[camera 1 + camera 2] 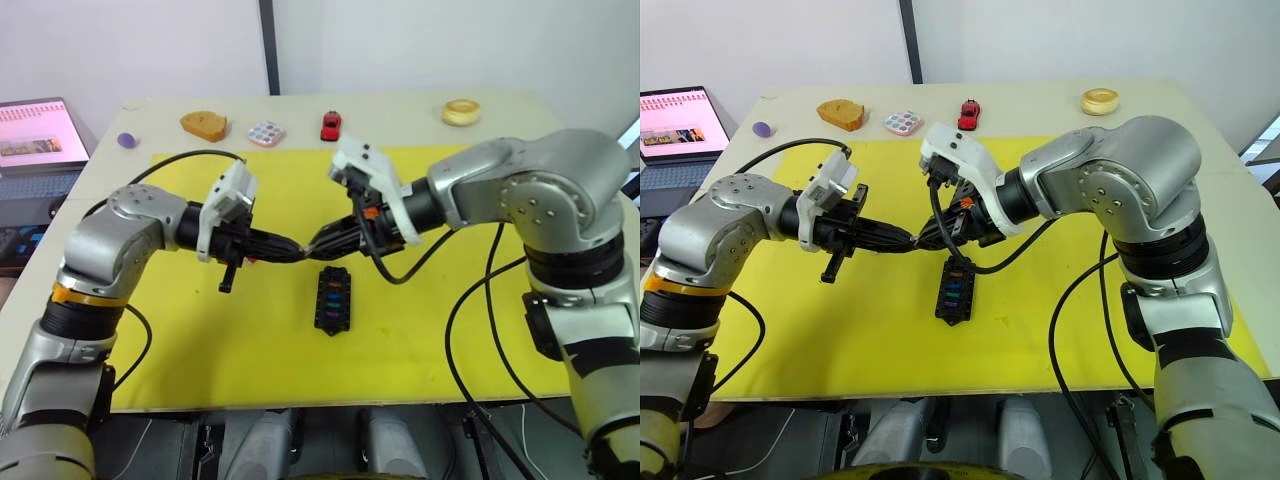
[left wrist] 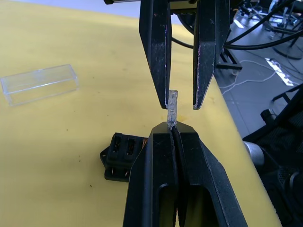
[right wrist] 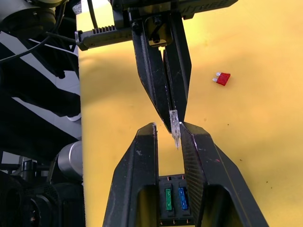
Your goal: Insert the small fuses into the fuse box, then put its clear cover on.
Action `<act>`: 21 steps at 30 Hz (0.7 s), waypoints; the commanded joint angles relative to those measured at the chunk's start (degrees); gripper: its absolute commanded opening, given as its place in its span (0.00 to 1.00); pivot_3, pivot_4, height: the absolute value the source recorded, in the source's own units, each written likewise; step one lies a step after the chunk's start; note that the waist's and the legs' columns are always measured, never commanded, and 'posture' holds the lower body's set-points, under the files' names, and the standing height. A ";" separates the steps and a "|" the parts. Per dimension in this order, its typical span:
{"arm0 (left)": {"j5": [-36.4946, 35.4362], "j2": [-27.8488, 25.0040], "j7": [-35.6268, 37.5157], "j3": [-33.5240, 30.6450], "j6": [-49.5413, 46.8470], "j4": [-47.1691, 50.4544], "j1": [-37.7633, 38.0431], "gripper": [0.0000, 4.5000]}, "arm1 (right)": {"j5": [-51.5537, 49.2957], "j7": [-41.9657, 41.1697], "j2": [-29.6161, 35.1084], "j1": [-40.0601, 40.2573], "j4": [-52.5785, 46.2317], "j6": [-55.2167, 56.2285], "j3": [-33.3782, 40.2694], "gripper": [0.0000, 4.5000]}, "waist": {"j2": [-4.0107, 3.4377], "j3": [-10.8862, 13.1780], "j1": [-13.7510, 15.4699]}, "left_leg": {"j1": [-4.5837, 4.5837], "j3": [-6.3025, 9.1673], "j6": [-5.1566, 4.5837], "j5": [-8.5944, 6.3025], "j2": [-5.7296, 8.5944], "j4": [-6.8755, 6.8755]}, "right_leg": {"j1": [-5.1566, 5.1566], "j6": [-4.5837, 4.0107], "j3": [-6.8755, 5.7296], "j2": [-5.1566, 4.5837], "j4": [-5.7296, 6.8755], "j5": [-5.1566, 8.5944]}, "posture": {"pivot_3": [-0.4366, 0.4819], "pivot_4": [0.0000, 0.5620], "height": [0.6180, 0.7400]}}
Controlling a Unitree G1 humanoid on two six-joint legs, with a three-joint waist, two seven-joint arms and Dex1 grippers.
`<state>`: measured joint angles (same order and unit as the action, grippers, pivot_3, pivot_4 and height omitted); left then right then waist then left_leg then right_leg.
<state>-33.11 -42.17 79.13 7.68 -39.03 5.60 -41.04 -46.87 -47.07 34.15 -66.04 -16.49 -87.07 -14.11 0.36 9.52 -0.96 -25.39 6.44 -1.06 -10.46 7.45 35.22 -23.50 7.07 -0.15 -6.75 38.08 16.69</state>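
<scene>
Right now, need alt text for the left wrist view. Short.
The left gripper, shut, pinches a small clear-grey fuse upright, while the partly closed right gripper reaches in with a finger on each side of it. Below lies the black fuse box on the yellow mat, with the clear cover lying apart.

Black fuse box, yellow mat

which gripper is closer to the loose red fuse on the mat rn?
Left. The left gripper, shut on a clear fuse, sits nearer the red fuse. The right gripper, partly closed around that same clear fuse, reaches in from the far side, over the fuse box.
</scene>
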 commanded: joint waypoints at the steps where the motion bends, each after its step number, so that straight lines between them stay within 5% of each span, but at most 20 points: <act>1: 0.26 -0.19 -0.32 -0.69 0.94 0.93 -0.81 0.00 | -0.67 -0.52 0.07 -1.50 -1.75 0.91 0.81 0.06 | 0.00 0.00 0.01 | 0.00 0.00 0.00 0.00 0.00 0.00 | 0.00 0.00 0.00 0.00 0.00 0.00 | 0.48 0.27 1.00; 12: 0.05 0.09 -3.46 -0.58 -3.96 -0.10 -1.06 0.00 | 2.54 -1.44 3.48 0.56 -2.72 6.12 -0.74 0.01 | 0.00 0.00 0.07 | 0.00 0.00 0.00 0.00 0.00 0.00 | 0.00 0.00 0.00 0.00 0.00 0.00 | 0.48 0.27 1.00; 15: 2.65 -1.48 -3.23 1.42 -1.58 1.46 2.25 0.19 | 7.08 -4.46 7.25 7.24 -5.03 18.12 -1.10 0.00 | 0.03 -0.02 0.16 | 0.00 0.00 -0.02 -0.01 0.02 0.03 | 0.02 0.01 -0.01 0.00 0.00 0.00 | 0.48 0.27 1.00; 21: 12.45 -0.11 -4.75 6.40 12.13 -1.13 7.62 0.84 | 13.65 -7.12 7.59 19.56 -4.61 36.29 0.15 0.00 | 0.04 -0.01 0.17 | 0.02 -0.05 0.00 0.01 0.00 -0.01 | 0.02 0.01 0.01 -0.01 0.00 0.00 | 0.48 0.27 1.00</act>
<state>-23.19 -42.48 75.24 14.07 -31.47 4.79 -33.16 -35.76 -53.74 41.95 -46.50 -20.57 -56.66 -15.39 0.40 9.51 -0.79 -25.37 6.40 -1.06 -10.46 7.45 35.24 -23.47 7.08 -0.14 -6.76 38.09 16.69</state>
